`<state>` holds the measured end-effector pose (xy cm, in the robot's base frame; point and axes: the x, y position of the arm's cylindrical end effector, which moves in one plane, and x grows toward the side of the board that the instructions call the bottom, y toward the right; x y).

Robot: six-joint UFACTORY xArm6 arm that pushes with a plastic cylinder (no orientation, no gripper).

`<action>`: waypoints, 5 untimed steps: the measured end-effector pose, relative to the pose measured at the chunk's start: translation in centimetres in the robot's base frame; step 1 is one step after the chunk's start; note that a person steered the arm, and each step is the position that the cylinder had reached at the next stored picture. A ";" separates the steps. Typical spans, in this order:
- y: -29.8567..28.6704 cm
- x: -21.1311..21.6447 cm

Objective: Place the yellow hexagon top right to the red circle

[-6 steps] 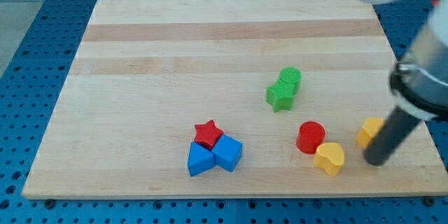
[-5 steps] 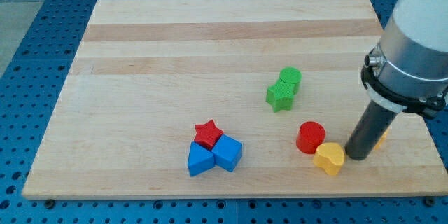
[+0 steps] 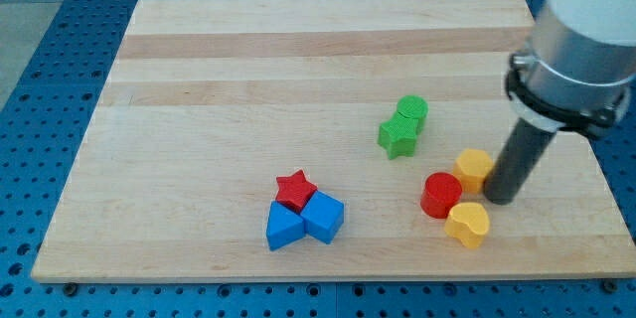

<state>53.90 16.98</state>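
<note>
The red circle (image 3: 440, 195) lies on the wooden board (image 3: 248, 89) at the lower right. The yellow hexagon (image 3: 474, 168) sits just up and to the right of it, close to or touching it. My tip (image 3: 499, 200) rests on the board right of the red circle, touching or nearly touching the hexagon's lower right side. A yellow heart (image 3: 467, 225) lies just below the red circle, down and left of my tip.
A green star (image 3: 397, 137) and a green cylinder (image 3: 412, 111) sit together above and left of the red circle. A red star (image 3: 295, 190) and two blue blocks (image 3: 285, 227) (image 3: 323, 217) cluster at the lower middle. The board's right edge is well to the right of the rod.
The yellow hexagon has been pushed from the far right leftwards and up, ending beside the red circle's upper right. My tip swept left, then slightly up.
</note>
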 end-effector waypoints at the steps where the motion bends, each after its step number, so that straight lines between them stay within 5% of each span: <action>1: 0.9 -1.1; 3: 0.4 -5.9; 5: 6.3 -4.0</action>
